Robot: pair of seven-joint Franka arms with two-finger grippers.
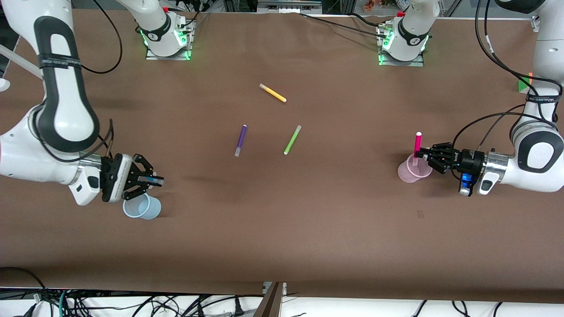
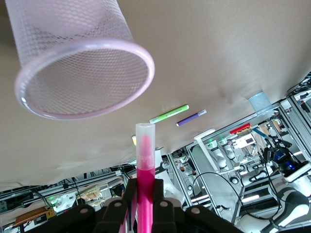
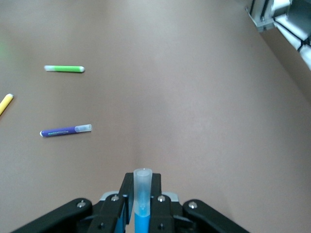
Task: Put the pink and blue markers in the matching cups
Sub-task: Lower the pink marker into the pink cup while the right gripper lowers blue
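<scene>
My left gripper (image 1: 421,152) is shut on the pink marker (image 1: 417,141) and holds it over the pale pink cup (image 1: 412,171) at the left arm's end of the table. In the left wrist view the gripper (image 2: 145,187) grips the pink marker (image 2: 145,162), whose pale end is just short of the pink cup's rim (image 2: 73,73). My right gripper (image 1: 150,179) is shut on the blue marker (image 1: 154,179), just above the pale blue cup (image 1: 143,207) at the right arm's end. In the right wrist view the gripper (image 3: 142,187) holds the blue marker (image 3: 142,218); the blue cup is out of that view.
A yellow marker (image 1: 273,93), a purple marker (image 1: 240,140) and a lime-green marker (image 1: 292,139) lie mid-table, between the two cups and nearer the robots' bases. The green marker (image 3: 64,69) and the purple marker (image 3: 65,131) also show in the right wrist view.
</scene>
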